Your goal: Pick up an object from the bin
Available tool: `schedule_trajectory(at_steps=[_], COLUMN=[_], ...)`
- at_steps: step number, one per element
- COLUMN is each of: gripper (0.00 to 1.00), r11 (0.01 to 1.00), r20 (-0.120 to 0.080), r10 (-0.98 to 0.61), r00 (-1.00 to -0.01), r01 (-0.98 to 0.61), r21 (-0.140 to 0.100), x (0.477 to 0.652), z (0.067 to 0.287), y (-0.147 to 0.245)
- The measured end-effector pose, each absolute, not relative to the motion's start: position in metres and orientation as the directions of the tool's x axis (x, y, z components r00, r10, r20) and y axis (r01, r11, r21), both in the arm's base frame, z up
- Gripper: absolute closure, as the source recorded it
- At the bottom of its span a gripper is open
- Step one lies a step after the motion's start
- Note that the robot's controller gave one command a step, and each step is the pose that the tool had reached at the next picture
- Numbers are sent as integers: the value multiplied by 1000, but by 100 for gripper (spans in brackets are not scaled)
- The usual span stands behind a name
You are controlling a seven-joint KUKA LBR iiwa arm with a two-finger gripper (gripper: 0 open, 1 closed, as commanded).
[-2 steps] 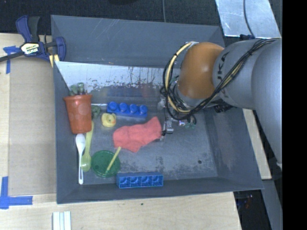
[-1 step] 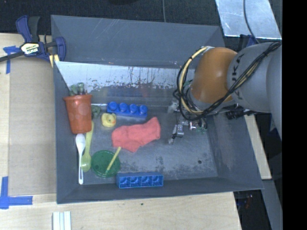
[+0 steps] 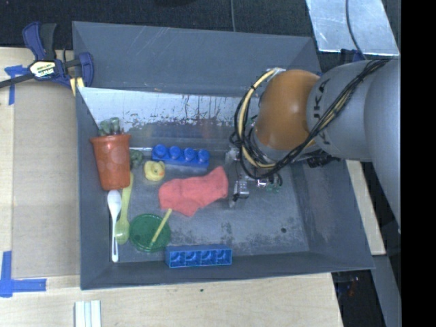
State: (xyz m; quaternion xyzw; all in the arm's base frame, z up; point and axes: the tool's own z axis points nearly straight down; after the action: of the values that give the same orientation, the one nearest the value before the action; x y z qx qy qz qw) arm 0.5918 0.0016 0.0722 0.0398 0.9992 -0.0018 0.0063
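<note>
My gripper (image 3: 236,193) hangs low in the middle of the bin, under the orange dome on the wrist. Its tip is right beside the right edge of a crumpled red cloth (image 3: 193,191) that lies on the bin floor. Nothing shows between the fingers. Behind the cloth, toward the back wall, lies a blue block with round studs (image 3: 180,156). A small yellow round piece (image 3: 154,171) sits left of the cloth's upper end.
Along the left wall stand an orange cup (image 3: 112,161), a white spoon (image 3: 114,222) and a green lid with a yellow stick (image 3: 148,231). A flat blue brick (image 3: 199,257) lies at the front wall. The arm fills the bin's right side.
</note>
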Motion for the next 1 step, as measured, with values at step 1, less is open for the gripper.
schedule_trajectory(at_steps=[1], gripper=[0], r11=[1000], r20=[-16], r10=[28], r00=[-999], r01=[28], r21=[-1], x=[592], z=[72], y=[64])
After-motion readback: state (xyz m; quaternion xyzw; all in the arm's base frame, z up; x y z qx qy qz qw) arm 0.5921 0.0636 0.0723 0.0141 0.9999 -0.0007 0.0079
